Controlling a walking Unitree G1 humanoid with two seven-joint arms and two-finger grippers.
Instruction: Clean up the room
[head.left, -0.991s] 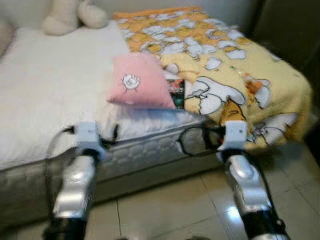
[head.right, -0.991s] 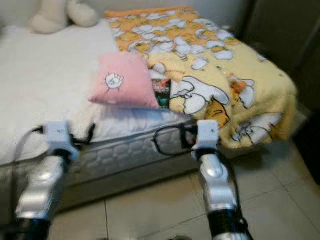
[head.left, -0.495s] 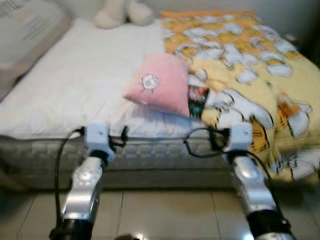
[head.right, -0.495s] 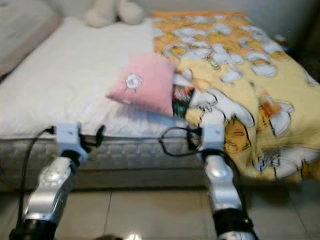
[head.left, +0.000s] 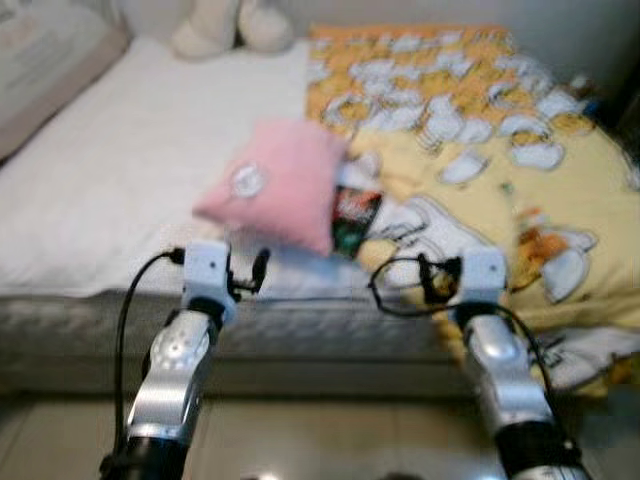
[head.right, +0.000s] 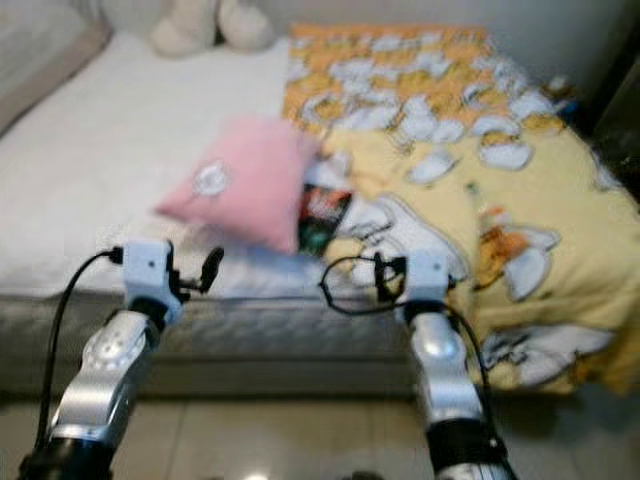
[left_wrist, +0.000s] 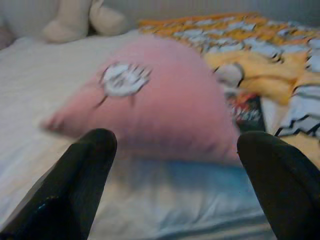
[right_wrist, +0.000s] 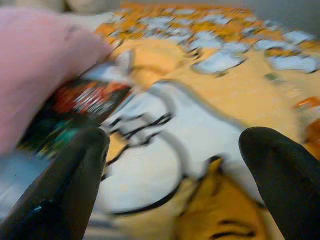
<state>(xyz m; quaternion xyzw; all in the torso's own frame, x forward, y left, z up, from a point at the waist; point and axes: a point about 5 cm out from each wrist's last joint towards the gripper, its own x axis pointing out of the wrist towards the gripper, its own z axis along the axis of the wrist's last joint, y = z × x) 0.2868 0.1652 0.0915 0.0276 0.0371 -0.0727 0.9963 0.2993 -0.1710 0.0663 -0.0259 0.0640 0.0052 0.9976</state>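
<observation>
Pink pillow (head.left: 272, 185) first: bring your wide-open left gripper (left_wrist: 170, 175) squarely onto its near edge, keeping the equally wide right gripper (right_wrist: 172, 170) off the book (head.left: 352, 215) beside it.

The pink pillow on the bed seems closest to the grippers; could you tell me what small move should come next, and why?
Probably ease the left gripper forward onto the pink pillow: its fingers are open, and the pillow lies askew just beyond them on the white sheet.
</observation>
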